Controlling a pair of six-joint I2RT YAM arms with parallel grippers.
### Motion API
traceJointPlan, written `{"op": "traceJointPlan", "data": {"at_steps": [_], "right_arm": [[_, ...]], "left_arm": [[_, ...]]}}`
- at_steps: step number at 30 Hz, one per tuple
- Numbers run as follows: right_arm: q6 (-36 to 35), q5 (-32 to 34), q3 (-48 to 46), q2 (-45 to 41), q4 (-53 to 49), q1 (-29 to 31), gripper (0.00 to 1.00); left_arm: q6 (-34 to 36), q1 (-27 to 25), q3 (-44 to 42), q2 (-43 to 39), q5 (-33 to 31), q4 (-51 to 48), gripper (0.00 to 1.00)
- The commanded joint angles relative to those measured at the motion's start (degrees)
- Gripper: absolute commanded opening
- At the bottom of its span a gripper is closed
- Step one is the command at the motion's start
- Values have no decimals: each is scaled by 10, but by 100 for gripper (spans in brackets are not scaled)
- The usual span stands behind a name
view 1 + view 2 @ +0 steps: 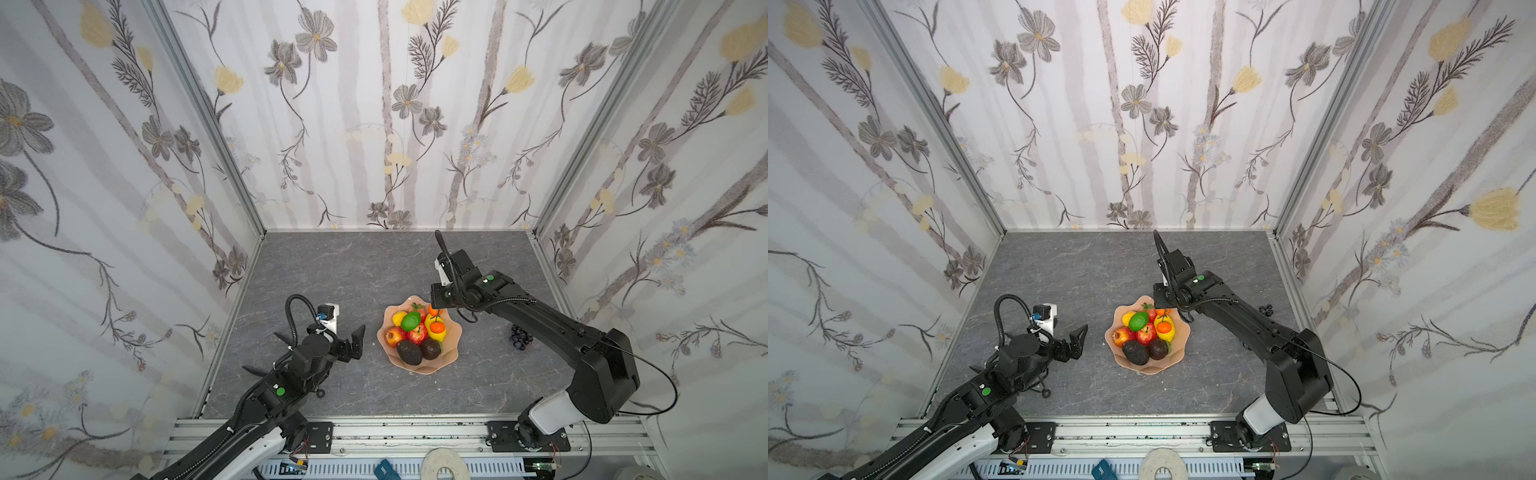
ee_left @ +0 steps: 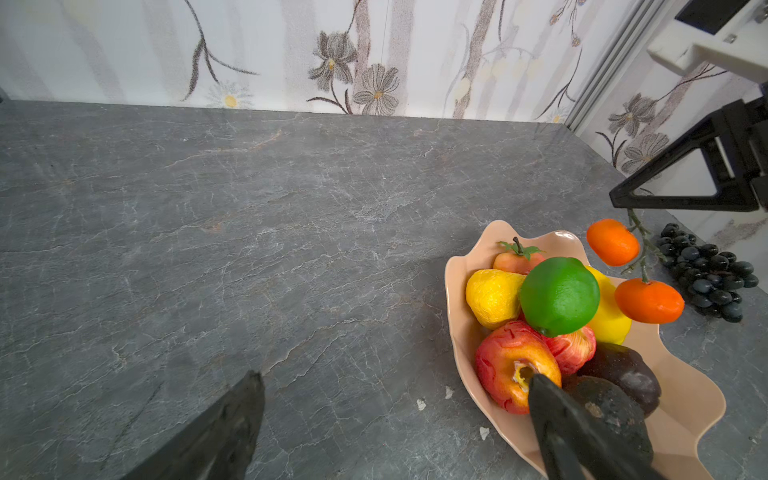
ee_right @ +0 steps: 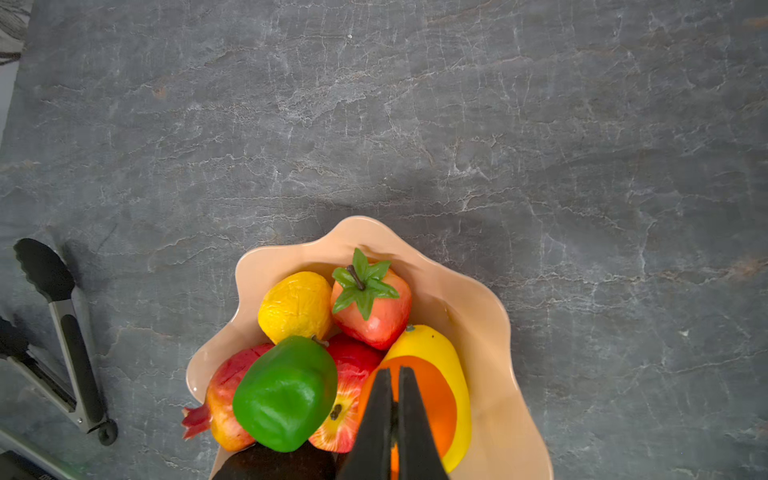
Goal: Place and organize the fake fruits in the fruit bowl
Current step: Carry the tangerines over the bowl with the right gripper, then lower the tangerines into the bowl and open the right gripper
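The peach fruit bowl (image 1: 454, 345) (image 1: 1180, 350) sits mid-table and holds a lime (image 1: 410, 321), lemon (image 3: 296, 306), strawberry (image 3: 374, 311), pear (image 3: 457, 374), red apple, pomegranate and two avocados (image 1: 409, 352). My right gripper (image 3: 395, 370) (image 1: 436, 302) is shut on the thin stem of two oranges (image 2: 613, 242), which hang just above the pear at the bowl's far right side. The grape bunch (image 1: 521, 338) (image 2: 706, 274) lies on the table right of the bowl. Left of the bowl, my left gripper (image 1: 355, 344) (image 2: 395, 378) stands open and empty.
Metal kitchen tongs (image 3: 70, 332) with black tips lie on the grey stone tabletop (image 1: 340, 270) under the left arm. Floral walls close in three sides. An aluminium rail (image 1: 415, 432) runs along the front edge.
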Motion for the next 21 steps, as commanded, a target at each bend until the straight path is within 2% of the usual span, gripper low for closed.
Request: {"op": "traceJointPlan", "data": {"at_steps": [1, 15, 21], "right_arm": [[59, -3, -9, -8, 51, 9, 0], [118, 9, -59, -44, 59, 27, 0], [142, 4, -93, -70, 93, 33, 0]], "left_arm": [[-2, 0, 2, 1, -2, -5, 100], [-2, 1, -1, -19, -5, -11, 100], [-2, 1, -2, -14, -5, -8, 100]]}}
